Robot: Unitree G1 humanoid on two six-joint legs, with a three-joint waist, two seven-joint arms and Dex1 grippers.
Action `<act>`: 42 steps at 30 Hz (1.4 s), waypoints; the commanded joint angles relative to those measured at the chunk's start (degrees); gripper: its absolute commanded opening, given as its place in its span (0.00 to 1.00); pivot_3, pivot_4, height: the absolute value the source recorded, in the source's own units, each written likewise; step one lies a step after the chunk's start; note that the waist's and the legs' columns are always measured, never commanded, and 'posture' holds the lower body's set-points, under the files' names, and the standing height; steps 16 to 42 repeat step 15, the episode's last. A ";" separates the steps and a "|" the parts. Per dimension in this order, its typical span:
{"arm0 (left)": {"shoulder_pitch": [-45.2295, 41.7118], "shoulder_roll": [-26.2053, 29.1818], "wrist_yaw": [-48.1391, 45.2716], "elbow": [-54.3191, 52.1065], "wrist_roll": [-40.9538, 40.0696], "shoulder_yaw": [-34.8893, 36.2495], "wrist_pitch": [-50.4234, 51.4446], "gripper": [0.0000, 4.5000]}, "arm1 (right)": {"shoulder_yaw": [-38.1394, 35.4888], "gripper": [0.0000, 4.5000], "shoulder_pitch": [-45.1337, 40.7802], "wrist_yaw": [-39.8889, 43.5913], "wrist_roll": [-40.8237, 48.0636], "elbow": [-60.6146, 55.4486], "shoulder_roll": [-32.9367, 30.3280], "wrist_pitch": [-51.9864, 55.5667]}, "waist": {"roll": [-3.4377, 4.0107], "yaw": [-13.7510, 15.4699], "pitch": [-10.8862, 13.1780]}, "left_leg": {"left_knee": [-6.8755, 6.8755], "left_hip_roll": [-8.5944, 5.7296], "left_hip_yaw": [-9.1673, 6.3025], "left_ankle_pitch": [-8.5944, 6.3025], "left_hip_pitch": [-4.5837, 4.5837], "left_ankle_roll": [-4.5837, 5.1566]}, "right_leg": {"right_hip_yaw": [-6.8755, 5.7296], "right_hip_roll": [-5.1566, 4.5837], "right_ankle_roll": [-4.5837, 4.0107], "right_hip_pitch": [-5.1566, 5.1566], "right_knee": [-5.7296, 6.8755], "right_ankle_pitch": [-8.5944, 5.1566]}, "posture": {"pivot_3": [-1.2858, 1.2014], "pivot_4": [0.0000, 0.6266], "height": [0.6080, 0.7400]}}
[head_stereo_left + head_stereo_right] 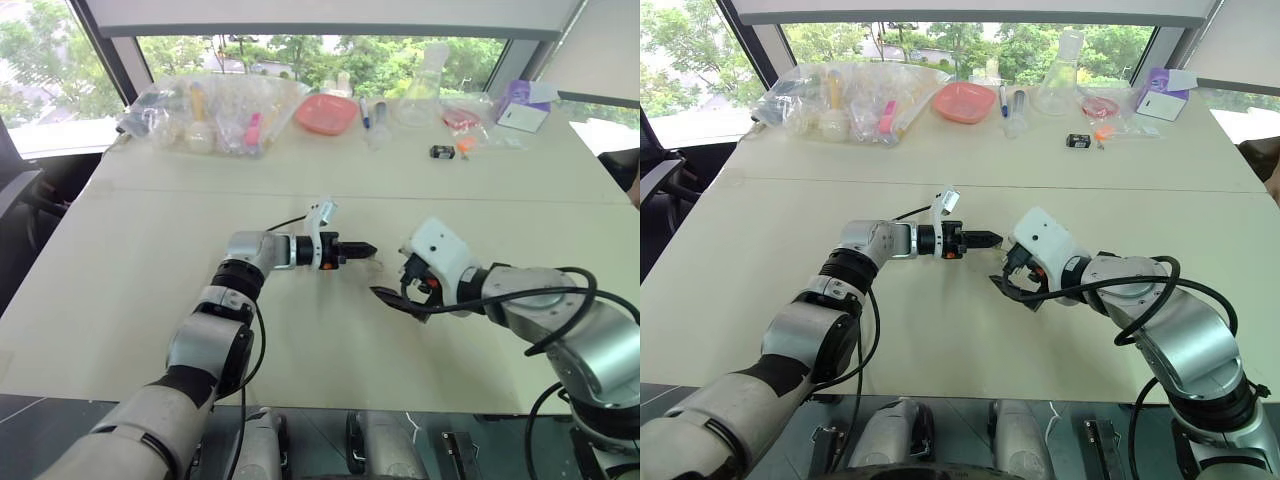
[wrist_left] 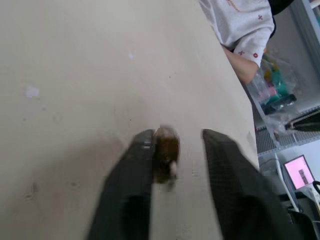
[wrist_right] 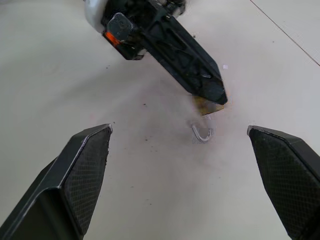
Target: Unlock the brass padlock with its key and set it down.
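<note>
The brass padlock (image 3: 207, 106) is a tiny yellow block at the tips of my left gripper (image 1: 365, 248), just above the table (image 1: 150, 260). Its silvery shackle (image 3: 202, 133) hangs down toward the tabletop. In the left wrist view the padlock (image 2: 166, 150) rests against one finger (image 2: 135, 170), with a clear gap to the other, so the jaws stand open. My right gripper (image 3: 179, 130) faces it from close by, open wide, with nothing between its fingers. The key is out of view.
Along the table's far edge lie plastic bags (image 1: 210, 115), a pink dish (image 1: 325, 113), a glass flask (image 1: 420, 95), a small black-and-orange item (image 1: 450, 151) and a purple box (image 1: 520, 105). A person's white sleeve (image 2: 240, 30) is beyond the table edge.
</note>
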 commanded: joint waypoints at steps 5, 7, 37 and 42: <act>1.66 4.36 0.12 -6.21 5.87 -4.08 -4.82 0.98 | 0.45 1.00 -0.73 -0.69 -0.94 0.21 -0.92 -2.94 | -0.01 -0.09 -0.01 | 0.00 0.00 0.00 0.00 0.01 0.00 | 0.00 0.00 0.00 0.01 0.00 0.00 | 0.52 0.24 0.95; 3.74 7.42 0.04 -10.79 7.09 -4.31 -7.68 0.98 | 0.52 1.00 -0.14 -0.85 -1.31 0.27 -1.23 -3.81 | 0.00 -0.58 -0.01 | -0.01 0.02 0.02 0.00 0.05 0.00 | 0.02 0.01 0.00 0.01 0.02 0.00 | 0.52 0.24 0.95; 13.61 15.36 4.93 -33.54 3.00 3.28 -6.60 0.98 | -2.37 1.00 3.20 -7.06 -4.97 4.83 5.52 -11.04 | 0.00 0.04 -0.01 | -0.02 0.05 0.02 0.19 0.02 -0.33 | 0.02 -0.02 -0.01 -0.01 0.05 0.00 | 0.52 0.24 0.95; 13.61 15.36 4.93 -33.54 3.00 3.28 -6.60 0.98 | -2.37 1.00 3.20 -7.06 -4.97 4.83 5.52 -11.04 | 0.00 0.04 -0.01 | -0.02 0.05 0.02 0.19 0.02 -0.33 | 0.02 -0.02 -0.01 -0.01 0.05 0.00 | 0.52 0.24 0.95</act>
